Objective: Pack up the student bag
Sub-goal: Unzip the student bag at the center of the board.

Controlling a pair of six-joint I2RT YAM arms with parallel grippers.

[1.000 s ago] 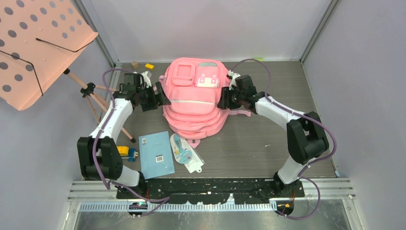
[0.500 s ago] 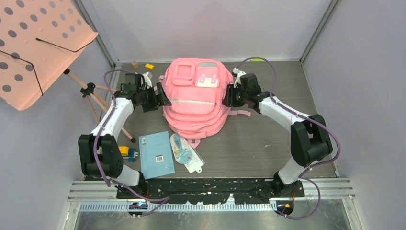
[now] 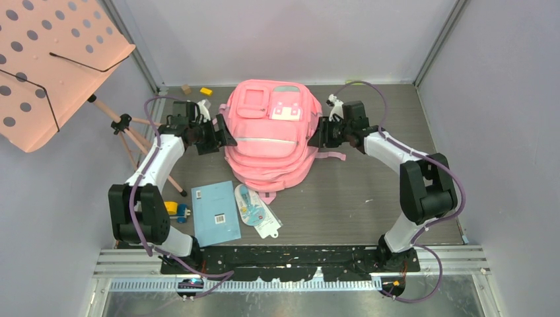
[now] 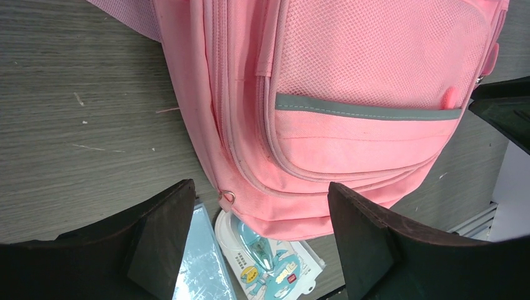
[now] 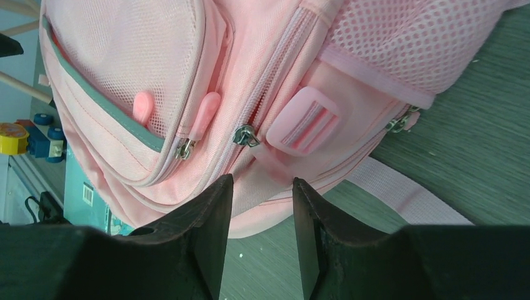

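One student bag (image 3: 271,135), pink, lies flat at the middle of the table (image 3: 370,191), toward its far side, with its front pockets facing up. Two grippers flank it. The left gripper (image 3: 224,137) is at the bag's left edge, its jaws spread wide and holding nothing. The right gripper (image 3: 315,137) is at the bag's right edge, its jaws parted by only a narrow gap with nothing caught between them. In the right wrist view, two pink zipper pulls (image 5: 203,112) hang side by side near one grey strip, and one pink buckle (image 5: 303,120) sits just right of a metal slider (image 5: 245,135). Three things lie near the bag's near-left corner: one blue booklet (image 3: 215,213), one carded packet (image 3: 256,210) just right of it, and one yellow-and-blue toy (image 3: 175,209) to its left. Two small blocks, one yellow (image 3: 207,92) and one brown (image 3: 187,88), rest at the far left. One pink perforated music stand (image 3: 53,63) stands left of the table.
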